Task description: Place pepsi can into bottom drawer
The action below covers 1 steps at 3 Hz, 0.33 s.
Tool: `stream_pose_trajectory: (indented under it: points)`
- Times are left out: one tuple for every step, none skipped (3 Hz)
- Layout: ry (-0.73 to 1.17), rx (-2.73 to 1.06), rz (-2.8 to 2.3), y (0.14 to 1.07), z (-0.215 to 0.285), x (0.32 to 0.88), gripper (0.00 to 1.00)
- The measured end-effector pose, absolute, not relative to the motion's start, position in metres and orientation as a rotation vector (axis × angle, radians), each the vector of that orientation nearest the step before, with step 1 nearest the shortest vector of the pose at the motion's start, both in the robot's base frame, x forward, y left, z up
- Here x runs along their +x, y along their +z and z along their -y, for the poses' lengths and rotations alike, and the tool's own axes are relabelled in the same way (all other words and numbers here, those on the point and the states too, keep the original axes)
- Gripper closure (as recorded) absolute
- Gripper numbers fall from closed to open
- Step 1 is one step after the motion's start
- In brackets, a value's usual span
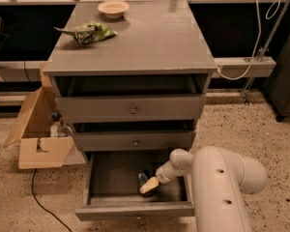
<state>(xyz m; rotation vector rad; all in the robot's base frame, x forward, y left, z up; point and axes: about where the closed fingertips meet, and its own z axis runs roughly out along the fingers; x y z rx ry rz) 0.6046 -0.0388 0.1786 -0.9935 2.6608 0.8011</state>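
Observation:
The bottom drawer [106,178] of the grey cabinet is pulled open, and its flat floor shows. The pepsi can [143,177], small and dark with pale marks, is inside the drawer near the middle right, low over or on the floor. My gripper [149,185] reaches down into the drawer from the right on the cream arm, and its cream tip is right against the can's front side. I cannot tell whether the can rests on the floor.
A green foil snack bag [89,32] and a small cream bowl [113,8] lie on the cabinet top [150,42]. Two upper drawers with brass knobs [133,110] stand slightly ajar. An open cardboard box [38,139] sits on the floor at the left. A cable [43,202] runs across the floor.

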Motion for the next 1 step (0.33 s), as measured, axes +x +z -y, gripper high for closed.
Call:
stream_pose_trajectory:
  points:
    - [0.829,-0.993,-2.557,0.2142,0.0498,0.6017,0.0]
